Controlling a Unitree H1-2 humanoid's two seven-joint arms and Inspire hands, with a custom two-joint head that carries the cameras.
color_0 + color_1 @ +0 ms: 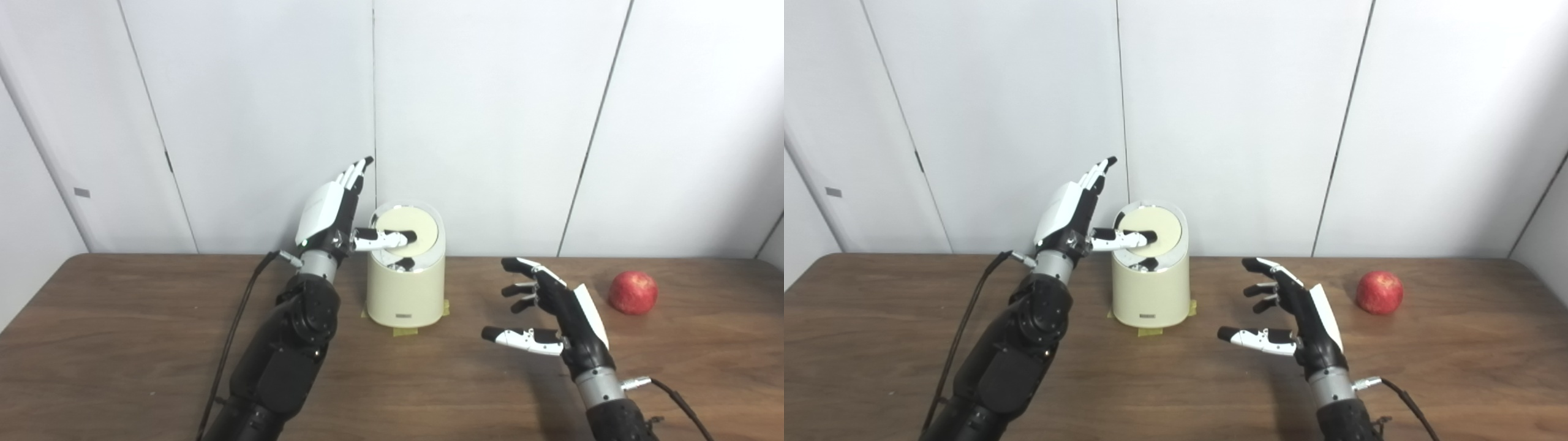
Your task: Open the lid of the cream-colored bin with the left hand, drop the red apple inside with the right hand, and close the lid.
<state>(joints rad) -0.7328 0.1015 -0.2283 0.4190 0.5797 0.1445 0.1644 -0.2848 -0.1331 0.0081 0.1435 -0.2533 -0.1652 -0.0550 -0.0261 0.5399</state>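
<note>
The cream-colored bin [405, 293] stands on the wooden table [122, 343] near the back, its round lid [419, 229] tilted toward me. My left hand [327, 211] is open beside the bin's left side, fingers pointing up, thumb lying across the lid. The red apple [633, 293] rests on the table at the right, also in the right eye view [1379, 293]. My right hand [554, 312] is open and empty, hovering above the table between the bin and the apple, fingers pointing left.
White wall panels [490, 122] rise just behind the table's back edge. Yellow tape bits [405, 331] mark the bin's base. Cables trail from both wrists, one by the left arm [236, 331].
</note>
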